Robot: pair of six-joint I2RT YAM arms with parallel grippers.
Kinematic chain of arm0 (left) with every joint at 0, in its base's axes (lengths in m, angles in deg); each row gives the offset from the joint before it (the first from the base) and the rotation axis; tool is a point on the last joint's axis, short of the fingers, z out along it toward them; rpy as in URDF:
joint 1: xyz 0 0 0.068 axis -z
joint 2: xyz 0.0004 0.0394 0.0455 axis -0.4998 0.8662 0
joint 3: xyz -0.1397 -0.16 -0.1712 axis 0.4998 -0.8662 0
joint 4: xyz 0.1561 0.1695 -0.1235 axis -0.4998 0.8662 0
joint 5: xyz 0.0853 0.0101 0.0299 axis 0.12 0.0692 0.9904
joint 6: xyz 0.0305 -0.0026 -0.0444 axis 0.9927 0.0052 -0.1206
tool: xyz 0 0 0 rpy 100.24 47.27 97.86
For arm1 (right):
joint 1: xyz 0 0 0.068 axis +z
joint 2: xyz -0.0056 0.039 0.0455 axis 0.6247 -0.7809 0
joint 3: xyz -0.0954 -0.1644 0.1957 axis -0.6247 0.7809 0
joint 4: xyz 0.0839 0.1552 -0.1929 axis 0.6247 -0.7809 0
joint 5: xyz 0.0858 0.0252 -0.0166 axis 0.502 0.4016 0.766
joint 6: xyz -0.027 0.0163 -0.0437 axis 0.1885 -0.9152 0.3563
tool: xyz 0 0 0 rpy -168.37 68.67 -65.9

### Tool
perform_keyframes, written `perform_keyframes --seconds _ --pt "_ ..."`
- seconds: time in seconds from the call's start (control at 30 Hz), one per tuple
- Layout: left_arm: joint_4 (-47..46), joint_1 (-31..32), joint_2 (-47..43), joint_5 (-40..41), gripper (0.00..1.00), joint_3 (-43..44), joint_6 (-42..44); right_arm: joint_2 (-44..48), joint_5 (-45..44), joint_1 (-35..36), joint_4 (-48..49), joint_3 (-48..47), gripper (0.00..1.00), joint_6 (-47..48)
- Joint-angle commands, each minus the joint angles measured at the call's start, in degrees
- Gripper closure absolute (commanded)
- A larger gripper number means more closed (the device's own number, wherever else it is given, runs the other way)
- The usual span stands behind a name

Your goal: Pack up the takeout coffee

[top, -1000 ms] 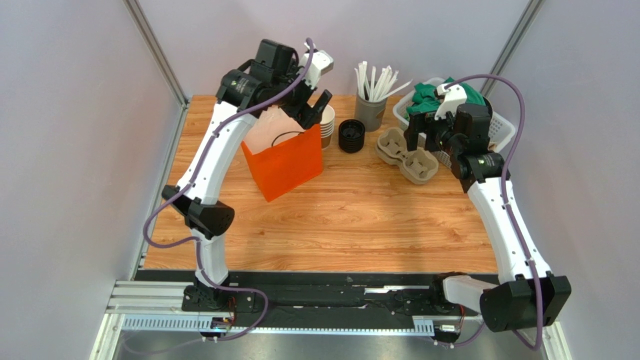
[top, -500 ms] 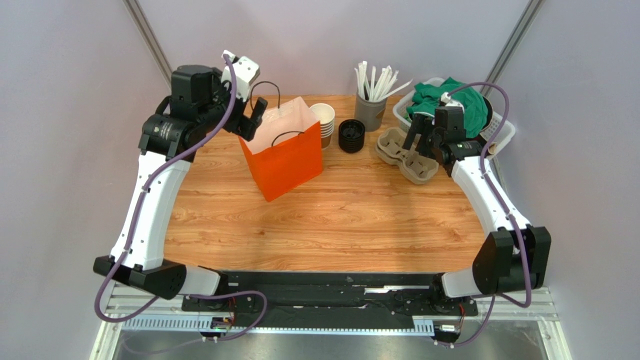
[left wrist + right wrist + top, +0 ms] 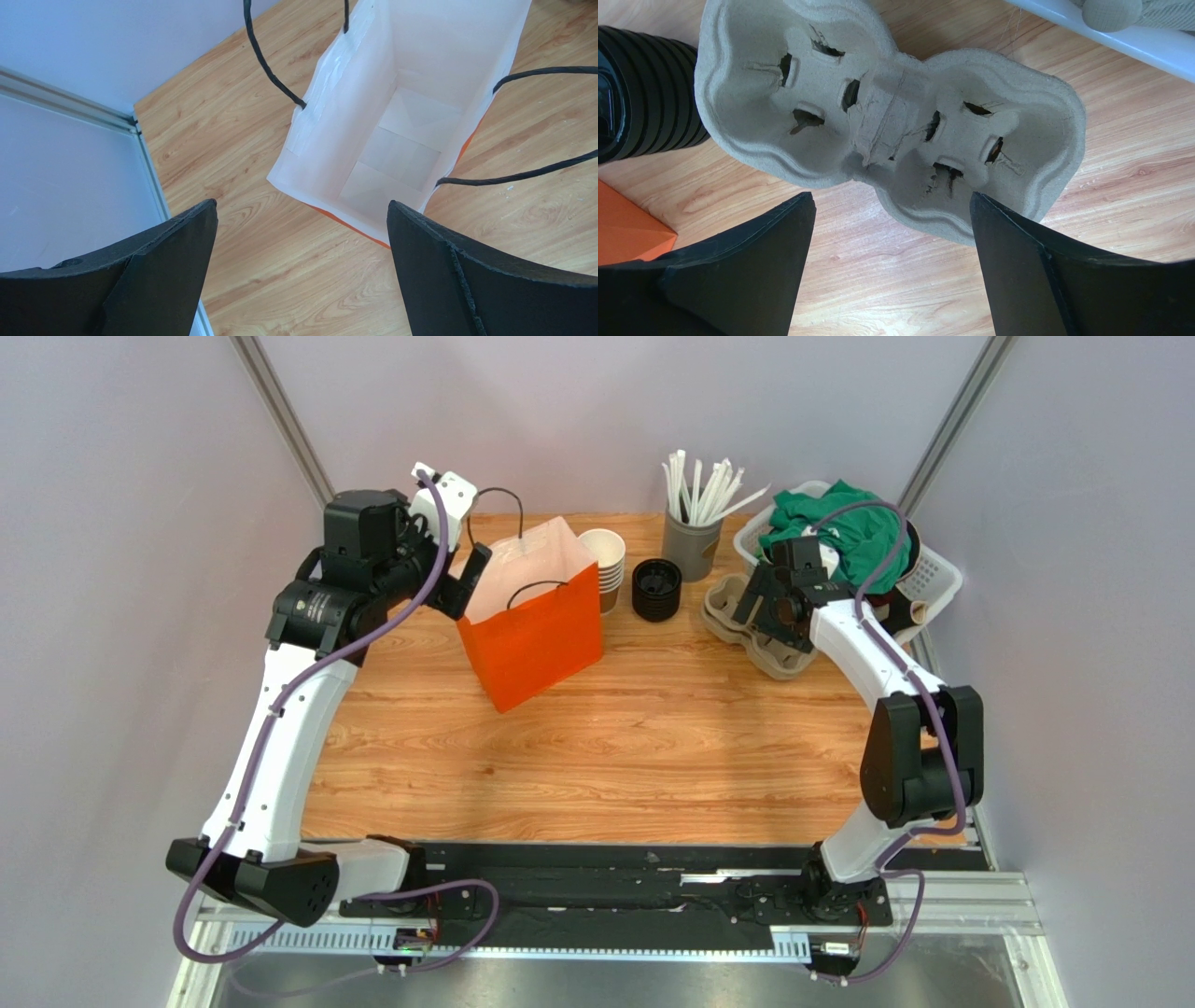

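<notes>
**Bag Stands Empty, Both Grippers Bare, Coffee Not in Sight**

Nearest the arm bases, the wooden table point(image 3: 631, 756) shows only bare boards. Past that, on the left, the orange bag point(image 3: 533, 637) stands upright with its mouth open. The left wrist view looks straight down onto its white floor, and nothing lies inside. The left gripper point(image 3: 302, 210) hangs just beside the bag's left edge, near a black cord handle, with its jaws spread wide and nothing between them.

On the right, the right gripper point(image 3: 892, 197) hovers low over the near rim of the pulp carrier point(image 3: 892, 133). Its jaws are also well apart and hold nothing, and both of the carrier's 2 wells are vacant.

Along the far edge sit a stack of black lids point(image 3: 655, 590), a stack of lidless cups point(image 3: 608, 560), a grey holder of white straws point(image 3: 692, 532), and a white basket point(image 3: 937, 585) heaped with green cloth point(image 3: 828, 518).

The takeout coffee, 1 lidded cup, cannot be made out in any view. It is not in the bag or the carrier, and where it is cannot be told.

The work looks to be at its opening step, with the right arm lining up on the carrier. The next move probably calls for a light pinch on the carrier's thin rim or centre ridge, since the pulp would crush easily. The cup must then be found before anything can be packed.
</notes>
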Motion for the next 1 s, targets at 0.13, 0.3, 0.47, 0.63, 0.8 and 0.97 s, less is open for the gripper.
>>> perform_keyframes --seconds 0.13,0.3,0.47,0.63,0.8,0.97 --pt "-3.69 -0.72 -1.76 -0.77 0.01 -1.78 1.4 -4.46 -5.6 0.58 1.39 -4.62 0.18 -5.15" --pt "-4.3 -0.98 -2.02 -1.56 0.01 -2.66 2.02 -6.22 -8.15 1.29 4.02 -4.62 0.21 -5.42" --pt "-4.65 -1.34 -1.67 -2.27 0.01 -3.01 2.28 -8.33 -10.26 2.08 5.78 -5.76 0.23 -5.51" --pt "-5.01 -1.78 -1.76 -2.71 0.01 -3.8 2.37 -9.39 -11.14 2.87 7.37 -5.76 0.27 -4.98" --pt "-5.1 -2.13 -1.67 -3.41 0.01 -3.98 2.11 -10.7 -11.93 3.57 7.54 -5.67 0.35 -4.72" --pt "-5.36 -2.21 -1.76 -4.02 0.01 -4.68 1.75 -9.66 -13.95 4.19 9.73 -4.36 0.48 -3.58"
